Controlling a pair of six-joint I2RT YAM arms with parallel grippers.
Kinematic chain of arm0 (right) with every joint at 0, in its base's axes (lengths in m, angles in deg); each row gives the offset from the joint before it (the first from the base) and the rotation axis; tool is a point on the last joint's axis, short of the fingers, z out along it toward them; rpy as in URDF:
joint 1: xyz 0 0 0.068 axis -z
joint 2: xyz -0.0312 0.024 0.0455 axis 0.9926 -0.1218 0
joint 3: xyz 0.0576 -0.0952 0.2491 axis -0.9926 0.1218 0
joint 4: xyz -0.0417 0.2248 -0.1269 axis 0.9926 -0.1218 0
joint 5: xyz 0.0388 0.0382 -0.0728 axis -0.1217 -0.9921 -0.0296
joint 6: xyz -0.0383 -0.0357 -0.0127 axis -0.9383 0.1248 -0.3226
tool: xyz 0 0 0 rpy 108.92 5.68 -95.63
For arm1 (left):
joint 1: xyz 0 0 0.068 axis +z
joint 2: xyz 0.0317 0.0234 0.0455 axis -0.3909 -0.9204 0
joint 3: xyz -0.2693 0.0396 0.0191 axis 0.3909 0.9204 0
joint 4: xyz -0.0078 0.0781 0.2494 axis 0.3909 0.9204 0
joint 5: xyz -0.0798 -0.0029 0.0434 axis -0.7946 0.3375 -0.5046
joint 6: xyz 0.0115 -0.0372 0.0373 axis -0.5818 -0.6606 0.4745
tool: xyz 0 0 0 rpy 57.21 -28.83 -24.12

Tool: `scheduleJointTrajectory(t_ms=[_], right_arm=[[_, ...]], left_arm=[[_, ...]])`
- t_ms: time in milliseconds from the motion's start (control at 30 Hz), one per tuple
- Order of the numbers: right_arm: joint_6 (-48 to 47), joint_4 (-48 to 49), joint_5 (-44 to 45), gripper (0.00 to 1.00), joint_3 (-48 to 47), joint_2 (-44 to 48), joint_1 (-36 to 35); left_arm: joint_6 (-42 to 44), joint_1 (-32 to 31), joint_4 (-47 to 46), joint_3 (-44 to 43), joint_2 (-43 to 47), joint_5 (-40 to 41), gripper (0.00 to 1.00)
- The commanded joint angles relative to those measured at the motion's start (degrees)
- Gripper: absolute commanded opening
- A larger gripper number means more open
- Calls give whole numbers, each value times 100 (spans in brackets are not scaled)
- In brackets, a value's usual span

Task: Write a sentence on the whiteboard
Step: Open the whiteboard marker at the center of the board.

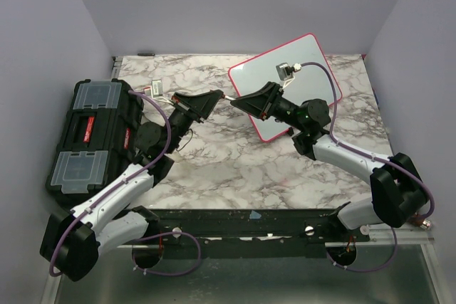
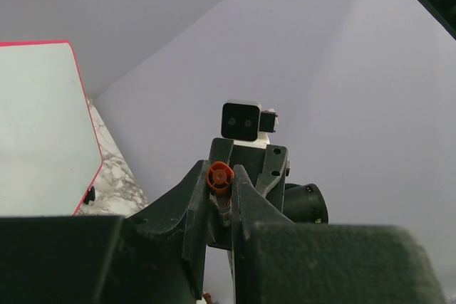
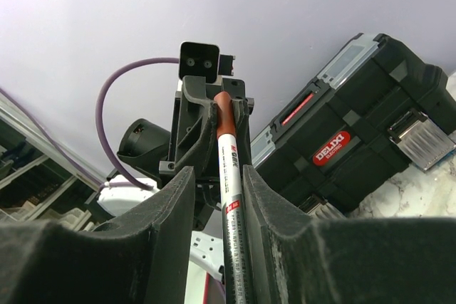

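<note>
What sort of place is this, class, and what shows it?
Probably a robot test cell: the left arm and right arm are mounted at a marble-patterned table, plain lilac walls box it in, and a whiteboard and black toolbox lie as props.

The whiteboard (image 1: 317, 55), upper right of the overhead view, is glossy white with a thin pink-red rim. Under it the desk (image 1: 214, 165) is white marble veined in grey. At the left the toolbox (image 1: 71, 140) is black, with a red label lettered in white and clear, greyish lid panels. The marker (image 3: 231, 197) has a white barrel with red print and a red-orange end. The cables (image 1: 169, 129) are purple, and the walls (image 1: 235, 5) are pale lavender.
</note>
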Motion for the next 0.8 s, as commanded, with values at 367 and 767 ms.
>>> scheduleJointTrajectory(t_ms=[367,767], right_arm=[[45,115,212,31,-138,45,-41],[-30,-144,291,17,-185,101,-73]], left_arm=[[82,-41,69,192,73,95,0],[186,-54,201,186,180,126,0]])
